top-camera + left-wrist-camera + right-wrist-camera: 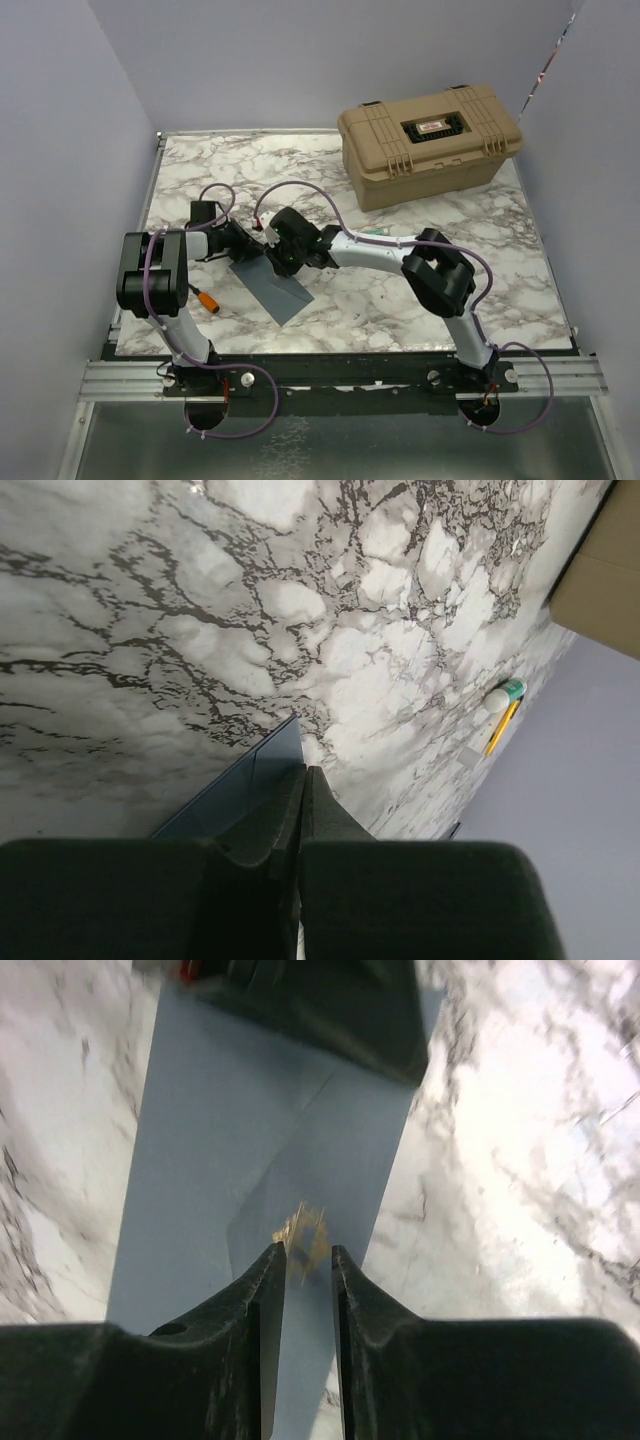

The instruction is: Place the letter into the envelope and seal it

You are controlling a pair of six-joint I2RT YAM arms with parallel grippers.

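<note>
With the envelope [275,290] on the desk [410,320], left hand [303,772] pressed together at its edge and right hand [306,1253] slightly spread over its gold mark [300,1230], a skewed push may slide it, leaving the flap unsealed.

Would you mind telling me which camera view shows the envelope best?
The right wrist view: the envelope fills it, with flap seams and gold centre mark clear. The top view shows most of it, only the far end covered; the left wrist view shows just a narrow edge strip.

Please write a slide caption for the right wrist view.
Right gripper, jaws slightly apart, aimed at the gold mark on the grey envelope lying on the marble table.
</note>
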